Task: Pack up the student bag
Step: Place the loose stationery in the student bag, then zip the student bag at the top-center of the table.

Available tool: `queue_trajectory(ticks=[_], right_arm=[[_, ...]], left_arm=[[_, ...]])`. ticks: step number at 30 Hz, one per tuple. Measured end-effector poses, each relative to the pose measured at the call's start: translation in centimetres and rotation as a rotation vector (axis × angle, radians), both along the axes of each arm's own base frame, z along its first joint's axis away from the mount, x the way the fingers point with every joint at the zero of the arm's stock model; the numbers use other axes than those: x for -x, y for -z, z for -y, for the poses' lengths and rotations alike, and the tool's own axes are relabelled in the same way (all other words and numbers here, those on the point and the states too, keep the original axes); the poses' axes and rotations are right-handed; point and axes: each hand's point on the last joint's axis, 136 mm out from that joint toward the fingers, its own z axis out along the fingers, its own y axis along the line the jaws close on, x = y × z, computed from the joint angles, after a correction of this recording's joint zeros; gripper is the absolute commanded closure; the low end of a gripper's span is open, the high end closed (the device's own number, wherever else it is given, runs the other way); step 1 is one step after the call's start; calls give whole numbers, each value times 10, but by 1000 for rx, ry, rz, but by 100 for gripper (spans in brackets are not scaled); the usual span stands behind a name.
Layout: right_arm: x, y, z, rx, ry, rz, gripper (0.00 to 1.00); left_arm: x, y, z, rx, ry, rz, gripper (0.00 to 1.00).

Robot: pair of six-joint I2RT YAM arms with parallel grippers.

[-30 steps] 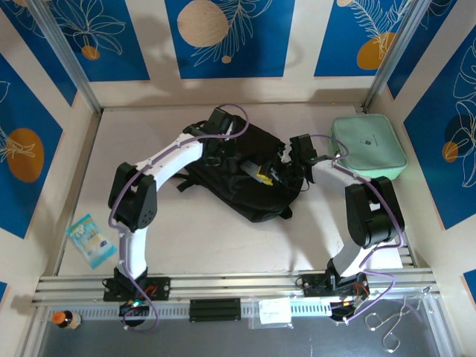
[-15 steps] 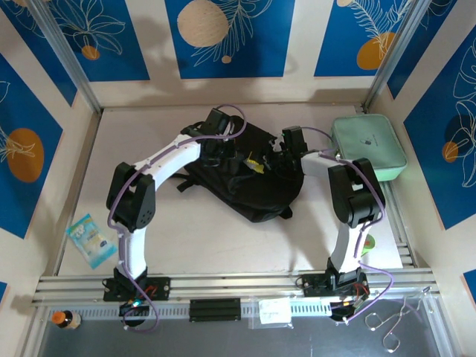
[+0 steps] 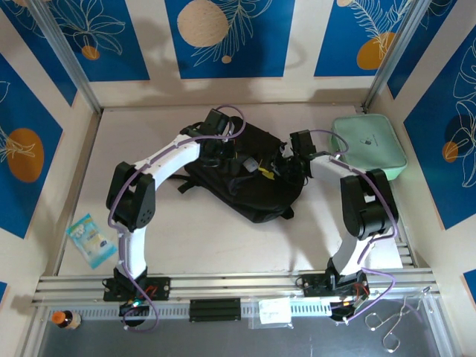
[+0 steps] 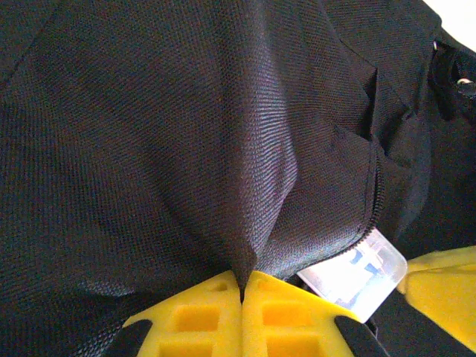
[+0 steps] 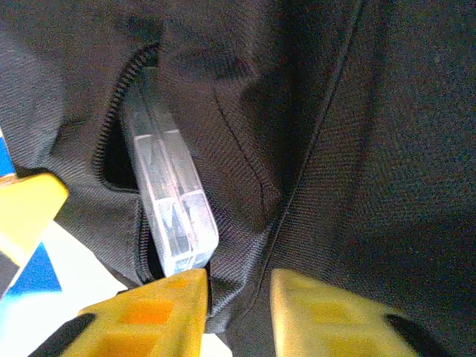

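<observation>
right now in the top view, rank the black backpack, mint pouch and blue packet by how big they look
1. black backpack, clearly the largest
2. mint pouch
3. blue packet, the smallest

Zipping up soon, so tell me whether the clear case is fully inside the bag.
Only partly in: one end of the clear case pokes out through the open zipper of the bag.

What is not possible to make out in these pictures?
Right wrist view: the clear plastic case has its far end hidden in the student bag.
Top view: print on the blue packet is too small.
Left wrist view: the left claw is cut by the bottom edge.
</observation>
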Motion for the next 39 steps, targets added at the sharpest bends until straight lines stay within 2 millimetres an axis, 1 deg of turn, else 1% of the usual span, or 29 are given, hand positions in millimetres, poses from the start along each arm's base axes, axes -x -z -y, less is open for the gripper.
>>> queue_trajectory(ticks=[3, 8, 10, 11, 12, 14, 16, 18, 19, 21, 23, 24, 26, 28, 30, 33, 36, 39], right_arm=[[-8, 3, -11, 8, -21, -4, 92], [-31, 3, -35, 4, -53, 16, 94], [-40, 2, -44, 1, -65, 26, 94], [-43, 2, -48, -1, -68, 26, 94], [-45, 3, -48, -2, -65, 24, 94], [-45, 4, -48, -1, -62, 15, 93], [-43, 3, -46, 5, -57, 17, 89], [-33, 0, -38, 29, -52, 26, 82], [-27, -3, -34, 44, -52, 34, 78], [-17, -18, -26, 79, -66, 80, 71], [-11, -36, -21, 118, -97, 156, 64], [-9, -45, -19, 146, -121, 207, 61], [-3, -54, -22, 207, -183, 283, 55], [4, -59, -33, 277, -278, 349, 52], [14, -60, -54, 355, -403, 418, 50], [22, -62, -85, 446, -565, 515, 49], [31, -56, -110, 519, -706, 592, 49], [35, -45, -122, 590, -808, 633, 47]], left_arm=[[0, 0, 1, 3, 3, -2, 100], [1, 0, 1, 12, 6, -8, 100], [1, 0, 0, 14, 6, -10, 98], [0, 0, 0, 16, 4, -11, 93], [0, 0, -1, 20, 1, -16, 86], [1, 2, 0, 35, -1, -26, 80], [2, 4, 1, 52, -2, -27, 68], [6, 5, -1, 66, -9, -29, 55], [9, 4, -2, 73, -12, -29, 51], [14, -2, -8, 92, -32, -21, 45], [18, -13, -14, 115, -48, -2, 42], [21, -19, -19, 128, -58, 11, 40], [26, -31, -30, 153, -86, 33, 35], [28, -41, -46, 170, -126, 57, 30], [29, -48, -69, 171, -182, 84, 26], [31, -49, -100, 160, -264, 102, 20], [33, -43, -130, 137, -343, 103, 14], [38, -33, -156, 120, -417, 90, 11]])
